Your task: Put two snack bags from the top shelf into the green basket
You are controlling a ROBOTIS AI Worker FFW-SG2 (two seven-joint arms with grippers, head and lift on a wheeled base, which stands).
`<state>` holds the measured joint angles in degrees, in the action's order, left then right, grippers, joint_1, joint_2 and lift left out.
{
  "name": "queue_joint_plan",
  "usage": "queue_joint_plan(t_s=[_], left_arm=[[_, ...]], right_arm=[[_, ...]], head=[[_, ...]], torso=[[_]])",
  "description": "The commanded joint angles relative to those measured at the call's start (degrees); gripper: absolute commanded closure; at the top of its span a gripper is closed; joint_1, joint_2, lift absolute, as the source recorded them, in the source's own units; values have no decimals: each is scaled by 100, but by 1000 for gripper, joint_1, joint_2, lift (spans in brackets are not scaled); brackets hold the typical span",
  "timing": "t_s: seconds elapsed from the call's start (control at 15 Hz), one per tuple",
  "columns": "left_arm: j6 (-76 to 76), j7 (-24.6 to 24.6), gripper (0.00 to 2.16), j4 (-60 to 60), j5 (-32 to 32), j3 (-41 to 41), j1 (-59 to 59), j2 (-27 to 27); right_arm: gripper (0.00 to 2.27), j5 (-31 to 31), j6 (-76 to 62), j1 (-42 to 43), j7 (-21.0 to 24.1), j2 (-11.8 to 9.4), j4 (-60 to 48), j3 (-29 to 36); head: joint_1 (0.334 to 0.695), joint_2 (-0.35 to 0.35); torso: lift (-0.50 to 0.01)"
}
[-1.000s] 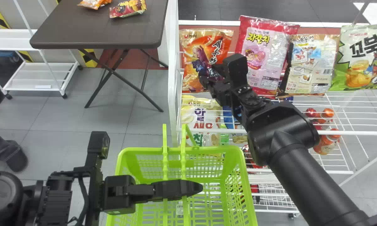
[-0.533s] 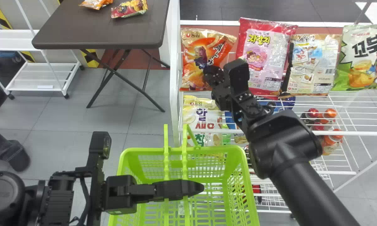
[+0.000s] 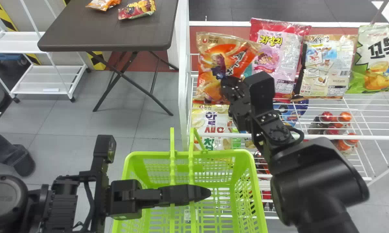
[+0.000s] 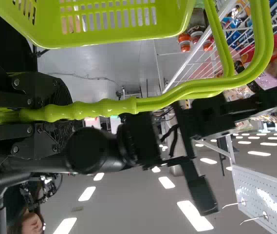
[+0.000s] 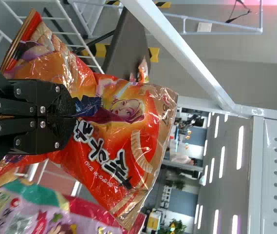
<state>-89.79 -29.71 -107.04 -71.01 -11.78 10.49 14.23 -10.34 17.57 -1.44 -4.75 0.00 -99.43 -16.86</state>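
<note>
Gleaming orange-red snack bag (image 3: 225, 53), crinkled, tilted, gold-edged

1 creased orange bag (image 3: 213, 48) tilts in the right gripper (image 3: 226, 84), beyond the green basket (image 3: 152, 155).

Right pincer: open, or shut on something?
The right pincer is shut on the orange snack bag: its fingers lie together, the wrapper gathered at their tips.

**White wire-grid shelf (image 3: 382, 138) holds bags beyond the right gripper (image 3: 226, 84)**

On the shelf we see a glossy red-and-pink snack bag (image 3: 290, 48) just right of the gripper, a rectangular beige plastic bag (image 3: 327, 66) farther right, and a green-and-white plastic bag (image 3: 375, 76) farthest right.
</note>
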Motion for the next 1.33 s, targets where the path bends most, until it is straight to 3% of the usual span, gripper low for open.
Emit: queue_joint_plan(t_s=[0.0,0.4,0.67,0.93,1.13,1.27], left_arm=[[-24,0,2142,25,0,-8,-3,0],[-24,-79,2142,43,-9,-175,173,-44],[-24,-132,2142,25,0,-272,270,-96],[-24,-141,2142,25,0,-290,261,-96],[-24,-141,2142,17,0,-237,252,-96],[-24,-141,2142,8,0,-237,261,-96]], right_arm=[[2219,-47,595,-550,0,5,-894,96],[2216,32,2195,-1798,-184,5,-2819,368],[2216,208,3530,-2457,-439,-369,-3777,333],[2216,278,4866,-2721,-914,-519,-4348,289],[2216,727,5218,-2747,-1099,-589,-4418,-1],[2216,1052,5306,-2712,-1142,-580,-4392,-177]], head=[[695,25],[695,-28],[695,-39],[695,-54],[695,-40],[695,17]], torso=[[-1],[-1],[-1],[-1],[-1],[-1]])
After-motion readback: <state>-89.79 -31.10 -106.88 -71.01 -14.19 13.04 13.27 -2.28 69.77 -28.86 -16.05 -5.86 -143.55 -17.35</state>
